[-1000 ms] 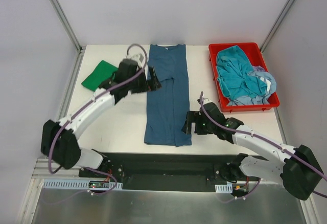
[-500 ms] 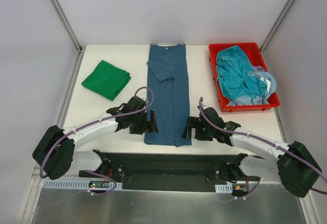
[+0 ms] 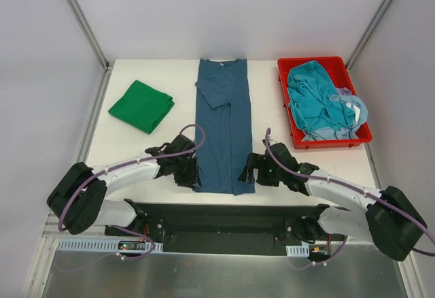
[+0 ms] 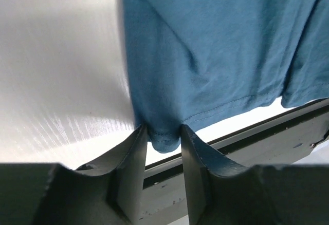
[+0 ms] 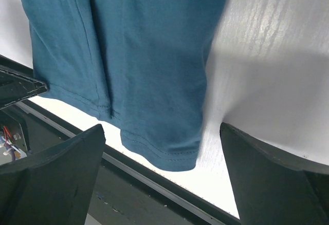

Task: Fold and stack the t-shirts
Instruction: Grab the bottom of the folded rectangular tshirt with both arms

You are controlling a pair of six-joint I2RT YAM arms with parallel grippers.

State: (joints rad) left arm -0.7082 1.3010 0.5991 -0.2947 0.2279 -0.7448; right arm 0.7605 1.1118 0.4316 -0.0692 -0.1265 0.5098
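Progress is judged at roughly a quarter. A green t-shirt (image 3: pixel 141 106) is seen folded to the left of the blue t-shirt (image 3: pixel 223 128), which is laid out as a long narrow strip with its sleeves turned in. To its right, a teal t-shirt (image 3: pixel 314 97) and a pale blue t-shirt (image 3: pixel 353 111) are heaped unfolded in the red bin (image 3: pixel 326 60). Its near-left hem corner is pinched between the jaws of the left gripper (image 4: pixel 163 137). The jaws of the right gripper (image 5: pixel 164 143) are spread wide around its near-right corner. The crosswise folds and the stacking are yet to be done.
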